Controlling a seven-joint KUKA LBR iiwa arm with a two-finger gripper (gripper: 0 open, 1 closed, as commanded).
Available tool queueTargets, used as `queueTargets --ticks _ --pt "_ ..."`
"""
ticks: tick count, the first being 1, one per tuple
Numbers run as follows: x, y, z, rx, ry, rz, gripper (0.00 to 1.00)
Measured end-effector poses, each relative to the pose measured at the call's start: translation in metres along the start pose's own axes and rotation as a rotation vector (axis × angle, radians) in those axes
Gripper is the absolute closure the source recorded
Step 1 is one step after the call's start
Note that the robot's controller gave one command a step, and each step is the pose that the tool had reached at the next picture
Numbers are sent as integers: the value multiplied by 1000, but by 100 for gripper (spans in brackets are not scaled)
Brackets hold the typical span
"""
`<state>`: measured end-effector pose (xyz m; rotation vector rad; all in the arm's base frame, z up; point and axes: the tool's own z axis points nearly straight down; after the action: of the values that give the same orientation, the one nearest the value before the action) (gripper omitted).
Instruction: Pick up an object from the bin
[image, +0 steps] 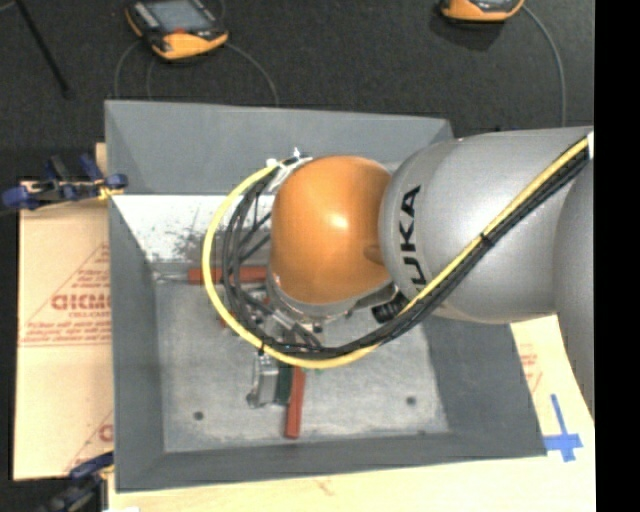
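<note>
My gripper (265, 388) stood low in the bin (190, 350), near its front wall, just beside a reddish-brown stick (293, 412) lying on the floor. Released or clenched, I could not tell. Step judged: approach. The next move called for centring over the stick.

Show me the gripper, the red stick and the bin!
gripper (264, 392), camera view, its grey lower end.
red stick (292, 416), camera view, its lower half.
bin (185, 395), camera view, its bare floor.
</note>
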<state>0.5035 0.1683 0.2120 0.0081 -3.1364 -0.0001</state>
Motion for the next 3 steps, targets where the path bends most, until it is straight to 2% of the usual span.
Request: queueTargets --ticks 1,2,3 --pt "-2 -1 -4 -2 -8 5 0" --pt "-12 -16 37 0 -11 -126 0" --pt "-28 -69 50 1 -10 -461 0"
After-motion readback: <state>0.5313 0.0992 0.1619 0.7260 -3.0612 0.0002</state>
